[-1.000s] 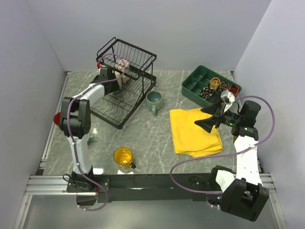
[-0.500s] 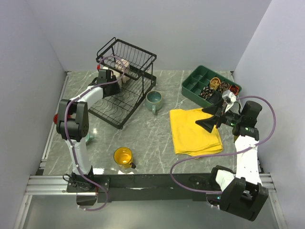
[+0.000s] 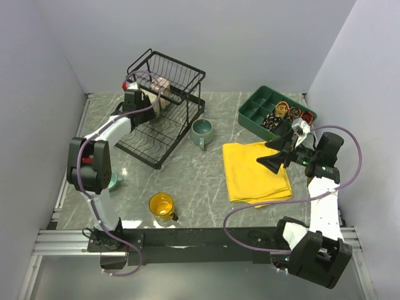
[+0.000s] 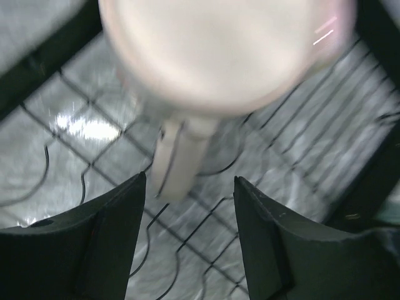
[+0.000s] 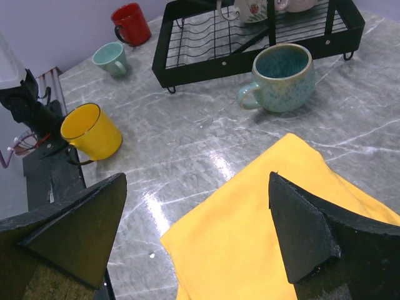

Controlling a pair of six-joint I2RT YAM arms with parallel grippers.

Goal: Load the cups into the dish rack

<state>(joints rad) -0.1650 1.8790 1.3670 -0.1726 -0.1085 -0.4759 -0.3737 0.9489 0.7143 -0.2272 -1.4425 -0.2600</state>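
The black wire dish rack (image 3: 164,128) stands at the back left, also seen in the right wrist view (image 5: 187,56). A lilac-beige cup (image 3: 161,84) sits on its lower tier; the left wrist view shows this cup blurred (image 4: 219,50), handle down. My left gripper (image 3: 141,99) (image 4: 187,187) is open just short of that handle, holding nothing. A floral cup (image 5: 248,9) is in the rack too. On the table stand a green cup (image 3: 202,130) (image 5: 282,77), a yellow cup (image 3: 162,205) (image 5: 92,131), a teal cup (image 5: 111,59) and a red cup (image 5: 131,24). My right gripper (image 3: 273,156) (image 5: 197,225) hangs wide open above the yellow cloth.
A folded yellow cloth (image 3: 256,172) (image 5: 281,231) lies at the right centre. Behind it stands a green compartmented tray (image 3: 253,111) holding small items. Walls close in the left, back and right sides. The left arm (image 3: 94,165) hides most of the red and teal cups from above.
The left arm's elbow has swung down and to the left while its gripper stays at the rack's left side. The right arm has not moved.
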